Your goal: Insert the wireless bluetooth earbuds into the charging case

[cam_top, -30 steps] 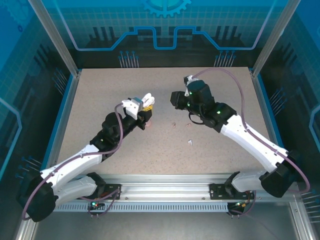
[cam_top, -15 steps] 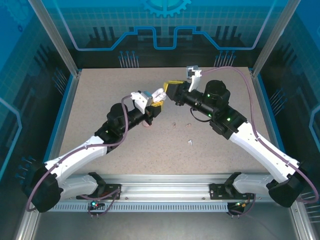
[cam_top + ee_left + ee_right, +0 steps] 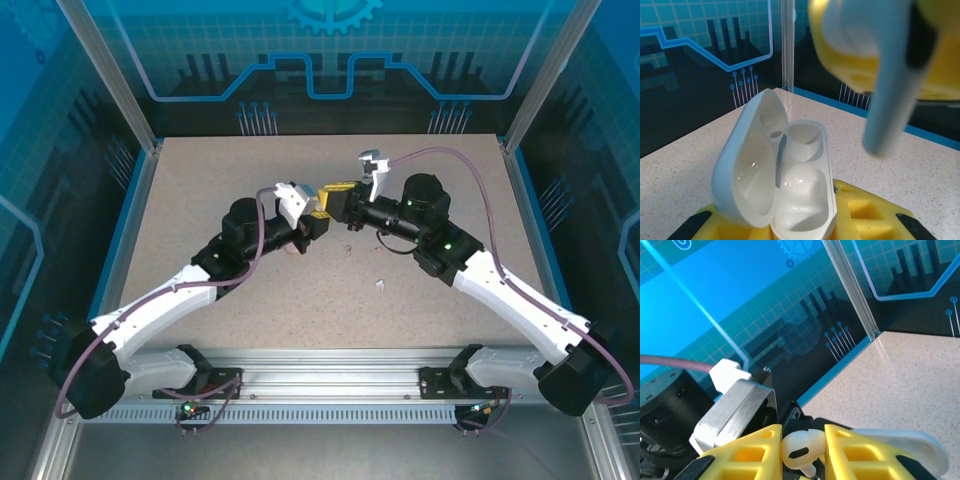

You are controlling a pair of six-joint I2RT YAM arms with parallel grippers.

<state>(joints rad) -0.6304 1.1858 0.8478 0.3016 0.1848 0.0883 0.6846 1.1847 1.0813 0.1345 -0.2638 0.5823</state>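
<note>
My left gripper (image 3: 790,217) is shut on a white charging case (image 3: 795,175) whose lid stands open to the left; both wells look bare. Just above the case hangs a white earbud (image 3: 890,90), stem pointing down, held between the yellow fingers of my right gripper (image 3: 801,450). In the right wrist view that earbud (image 3: 800,449) is pinched between the two pads, with the case lid (image 3: 912,445) just beyond them. From above, the left gripper (image 3: 318,218) and right gripper (image 3: 336,196) meet tip to tip over the middle of the table.
Three small loose pieces lie on the speckled table (image 3: 200,200): two tan ones (image 3: 347,250) and a white one (image 3: 380,285). A small pinkish object (image 3: 293,250) lies partly under the left arm. Blue walls and metal posts (image 3: 140,120) ring the table.
The right gripper has swung up and left with the earbud. The left gripper has moved right with the case. The two now meet.
</note>
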